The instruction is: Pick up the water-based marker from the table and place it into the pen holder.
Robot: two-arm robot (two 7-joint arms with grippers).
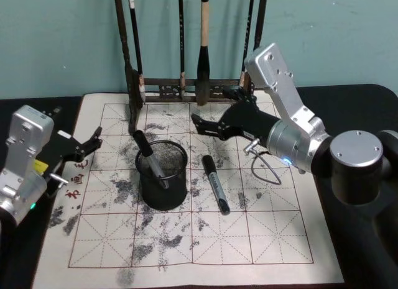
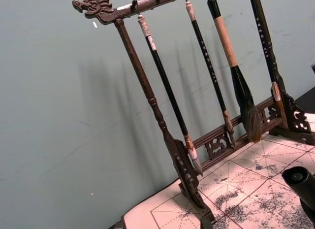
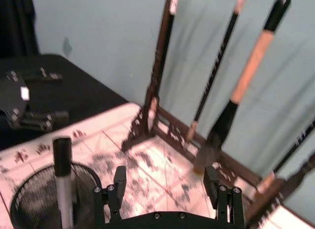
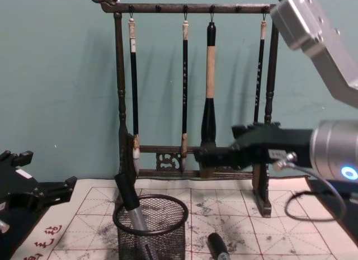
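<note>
— The black two-finger right end effector (image 1: pixel 204 126) is hovering with its fingers spread and nothing between them. It is hanging above the cream felt mat with red grid lines (image 1: pixel 273 233), between the tall dark wooden brush rack (image 1: pixel 180 87) and the round black wire-mesh pen holder (image 1: pixel 165 192). The left end effector (image 1: pixel 87 146) is idling at the mat's left edge, its fingers looking parted.

— Where is the task's thing lying?

— The black cylindrical water-based marker (image 1: pixel 216 183) is lying flat on the mat covering the dark bench (image 1: pixel 360 96). It is sitting just to the right of the pen holder without touching it. A second marker (image 1: pixel 151 158) is leaning inside the holder.

— How is it going to handle?

— I am judging it light, rigid and smooth-barrelled, so it is likely to roll or slip. I am advising a pinch across the barrel near its middle, with the fingers set crosswise to its length.

— How are the views differing?

— The head view is showing the marker's whole length and heading. The chest view is catching one end of it (image 4: pixel 217 246), but is showing the end effector (image 4: pixel 204 155) riding higher than the holder (image 4: pixel 162 243). The right wrist view is confirming the spread fingers (image 3: pixel 119 182) and the second marker standing in the cup (image 3: pixel 63 179).
</note>
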